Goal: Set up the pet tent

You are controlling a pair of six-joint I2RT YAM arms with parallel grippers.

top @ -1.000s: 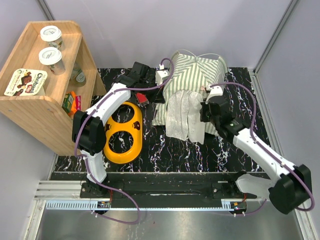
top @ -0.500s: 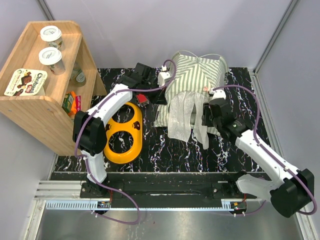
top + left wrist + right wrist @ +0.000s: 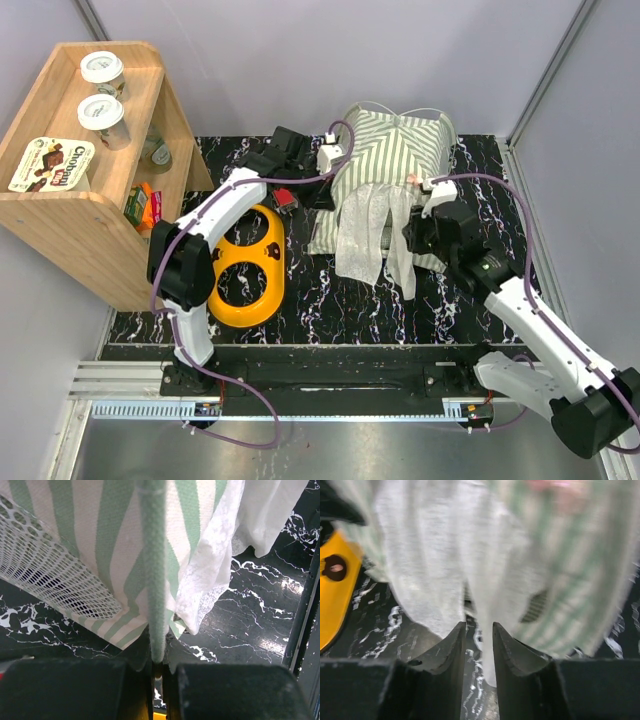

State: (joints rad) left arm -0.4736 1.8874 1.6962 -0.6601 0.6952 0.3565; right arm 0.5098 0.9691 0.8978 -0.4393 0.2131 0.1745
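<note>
Within the left hand (image 3: 157, 662) sits the pet tent (image 3: 115, 555) seam.

Blur smears the pet tent (image 3: 530, 555) in the right wrist view; the left wrist view crops its upper part.

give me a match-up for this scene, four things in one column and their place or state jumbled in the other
Things
1. pet tent
2. yellow two-hole tray
3. wooden shelf
4. left hand

Place or state
a. at the far left, with lidded cups on top
b. shut on a green seam
c. lying flat between the shelf and the tent
d. striped, at the far side of the table

Pairs: 1-d, 2-c, 3-a, 4-b
</note>
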